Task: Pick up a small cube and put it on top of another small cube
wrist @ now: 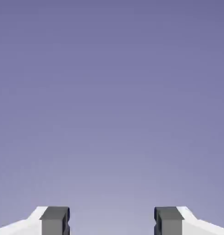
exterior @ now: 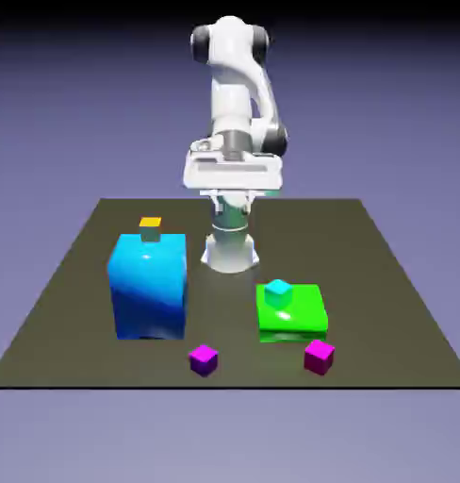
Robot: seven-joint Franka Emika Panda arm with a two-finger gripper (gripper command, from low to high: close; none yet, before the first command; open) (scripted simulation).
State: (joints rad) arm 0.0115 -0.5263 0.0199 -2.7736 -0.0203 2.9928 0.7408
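Near the middle of the dark worktop [exterior: 385,283], as the exterior view shows it, the white arm is folded up high, its hand held level above its own base. From this side the fingers [exterior: 232,193] are hard to make out beneath the broad white hand, so their spread cannot be read here; they appear to touch nothing. The worktop is a flat, dark olive-brown slab set against a plain blue-violet backdrop.

Near the front edge, toward the exterior view's right, lies the pinkish-magenta cube [exterior: 319,356], just beside the front corner of the flat green block [exterior: 295,316]. On top of that green block, near its back left part, sits the light cyan cube [exterior: 278,291]. A more purple cube [exterior: 204,358] lies to the exterior view's left of the pinkish one, in front of the tall blue block [exterior: 149,288]. On top of the blue block sits a tiny yellow-topped cube [exterior: 151,227]. Both task cubes lie well apart from the fingers, far lower and nearer the front.

Seen from the hand view, the two grey fingertips [wrist: 54,221] stand wide apart at the bottom edge, with only empty backdrop between them. Nothing is gripped or touched. No cube and no part of the worktop shows in this view; only the blue-violet backdrop fills it.
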